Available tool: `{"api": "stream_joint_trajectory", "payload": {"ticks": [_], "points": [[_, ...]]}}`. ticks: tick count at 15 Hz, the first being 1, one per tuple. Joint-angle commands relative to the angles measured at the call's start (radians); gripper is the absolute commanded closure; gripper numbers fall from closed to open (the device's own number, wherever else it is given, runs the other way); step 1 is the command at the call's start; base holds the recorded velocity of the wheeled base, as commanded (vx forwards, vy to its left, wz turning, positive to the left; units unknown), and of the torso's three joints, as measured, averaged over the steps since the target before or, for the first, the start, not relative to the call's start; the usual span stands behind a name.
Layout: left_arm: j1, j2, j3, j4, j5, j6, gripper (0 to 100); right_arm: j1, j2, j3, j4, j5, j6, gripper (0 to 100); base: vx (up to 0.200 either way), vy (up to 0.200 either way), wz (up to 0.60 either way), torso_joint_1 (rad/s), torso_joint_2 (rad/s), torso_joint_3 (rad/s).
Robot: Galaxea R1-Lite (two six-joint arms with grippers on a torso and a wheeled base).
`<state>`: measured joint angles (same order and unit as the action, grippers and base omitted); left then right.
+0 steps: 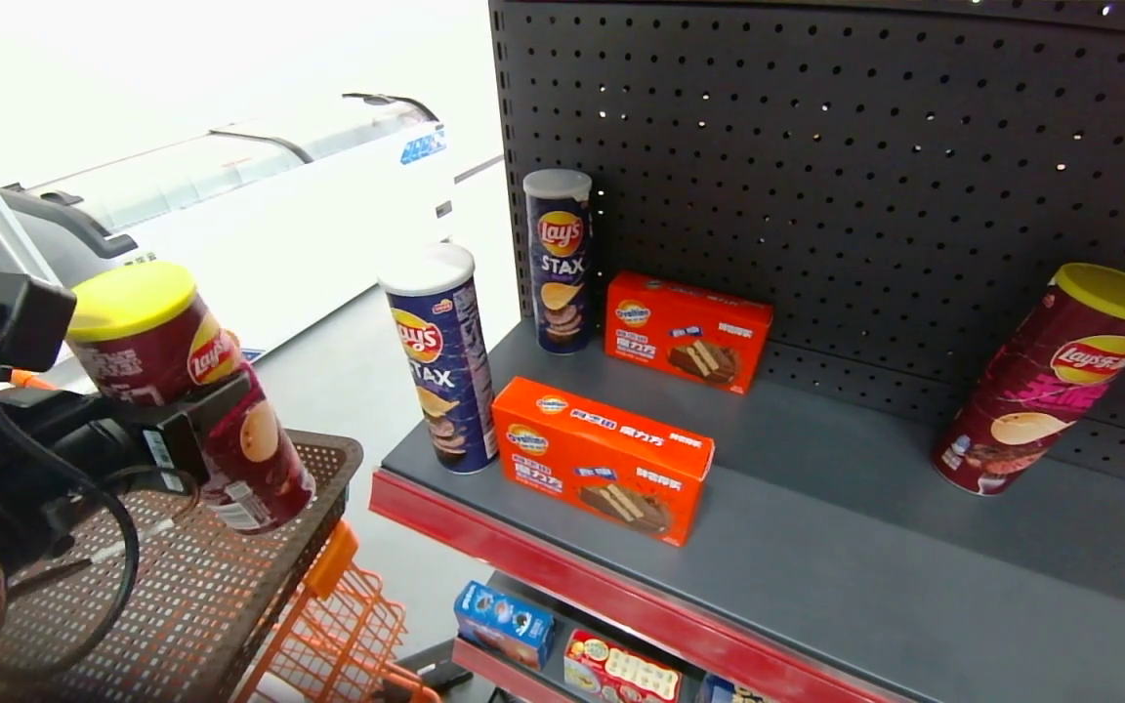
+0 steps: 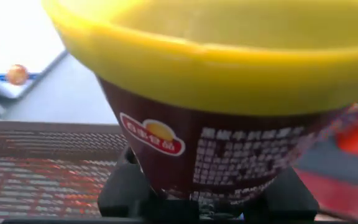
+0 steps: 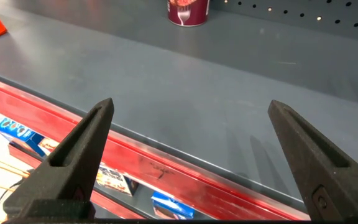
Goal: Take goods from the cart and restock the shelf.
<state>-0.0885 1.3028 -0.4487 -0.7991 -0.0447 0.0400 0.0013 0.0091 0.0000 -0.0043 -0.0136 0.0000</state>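
Slippage is worrying me: my left hand (image 1: 193, 422) is clamping the tilted maroon can (image 1: 172, 361) above the cart (image 1: 333, 459), risking clipping the blue can (image 1: 440, 361) at the shelf (image 1: 816, 517) edge, right hand (image 3: 191, 109) hanging wide apart.

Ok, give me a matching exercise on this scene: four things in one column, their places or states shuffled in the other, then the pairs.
1 held can
2 front blue can
3 right gripper
4 far maroon can

A open
B right side, by the pegboard
C over the cart
D front left corner of the shelf

Pairs: 1-C, 2-D, 3-A, 4-B
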Motion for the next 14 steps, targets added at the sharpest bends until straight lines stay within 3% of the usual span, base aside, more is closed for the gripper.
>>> {"api": "stream_joint_trajectory", "payload": {"ticks": [1, 3, 4, 6, 8, 10, 14], "points": [[-0.043, -0.158, 0.021, 0.066, -0.072, -0.006, 100, 0.000, 0.002, 0.000, 0.000, 0.000, 0.000, 0, 0.000, 0.000, 0.00, 0.000, 0.00, 0.000], [-0.091, -0.244, 0.004, 0.210, -0.213, -0.037, 100, 0.000, 0.002, 0.000, 0.000, 0.000, 0.000, 0, 0.000, 0.000, 0.00, 0.000, 0.00, 0.000], [-0.092, -0.270, -0.019, 0.268, -0.251, -0.037, 100, 0.000, 0.002, 0.000, 0.000, 0.000, 0.000, 0, 0.000, 0.000, 0.00, 0.000, 0.00, 0.000], [-0.099, -0.278, -0.054, 0.328, -0.261, -0.028, 100, 0.000, 0.002, 0.000, 0.000, 0.000, 0.000, 0, 0.000, 0.000, 0.00, 0.000, 0.00, 0.000], [-0.122, -0.277, -0.053, 0.317, -0.264, 0.018, 100, 0.000, 0.000, 0.000, 0.000, 0.000, 0.000, 0, 0.000, 0.000, 0.00, 0.000, 0.00, 0.000], [-0.203, -0.277, -0.080, 0.314, -0.261, 0.020, 100, 0.000, 0.000, 0.000, 0.000, 0.000, 0.000, 0, 0.000, 0.000, 0.00, 0.000, 0.00, 0.000], [-0.295, -0.240, -0.100, 0.314, -0.264, 0.024, 100, 0.000, 0.002, 0.000, 0.000, 0.000, 0.000, 0, 0.000, 0.000, 0.00, 0.000, 0.00, 0.000]]}}
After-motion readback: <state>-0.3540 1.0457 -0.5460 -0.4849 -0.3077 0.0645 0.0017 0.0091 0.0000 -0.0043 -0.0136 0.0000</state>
